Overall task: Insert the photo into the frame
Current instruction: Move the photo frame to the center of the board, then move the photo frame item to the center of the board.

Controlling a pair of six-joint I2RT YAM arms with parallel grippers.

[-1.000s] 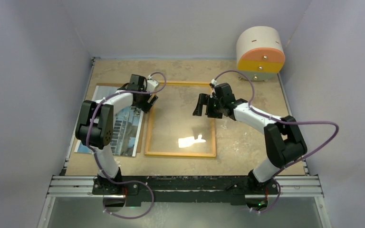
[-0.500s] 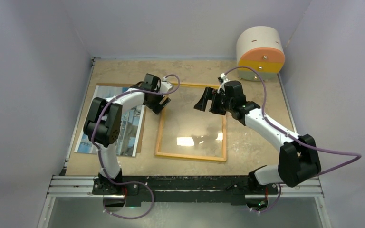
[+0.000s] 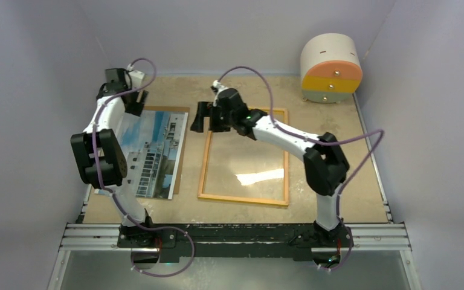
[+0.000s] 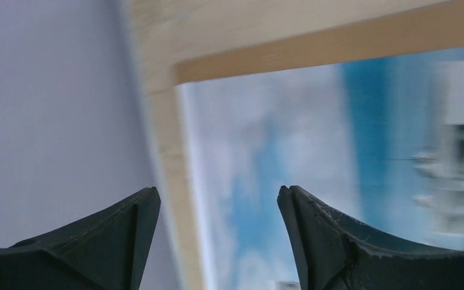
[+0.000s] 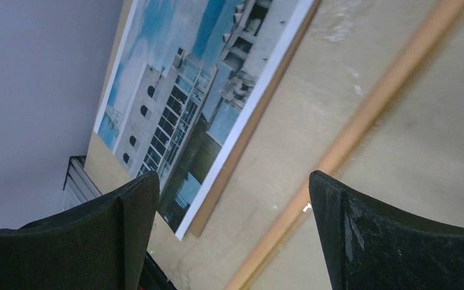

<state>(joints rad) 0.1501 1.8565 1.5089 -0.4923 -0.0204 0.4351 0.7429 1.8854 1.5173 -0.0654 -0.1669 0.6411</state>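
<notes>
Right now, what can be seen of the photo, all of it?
The photo is a large rectangular print of a white building under a blue, cloudy sky, with a thin white margin. It lies flat, picture up, on a brown backing board whose edge shows along its far and right sides. It sits left of the frame, apart from it. The left gripper hangs over its far left corner with open fingers; they do not touch it.

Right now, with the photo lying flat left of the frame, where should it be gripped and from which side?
Probably its far left corner, approached from above: the photo is a thin sheet lying flat on the backing board, so only an edge offers a hold. The left gripper hovers there, jaws open.
</notes>
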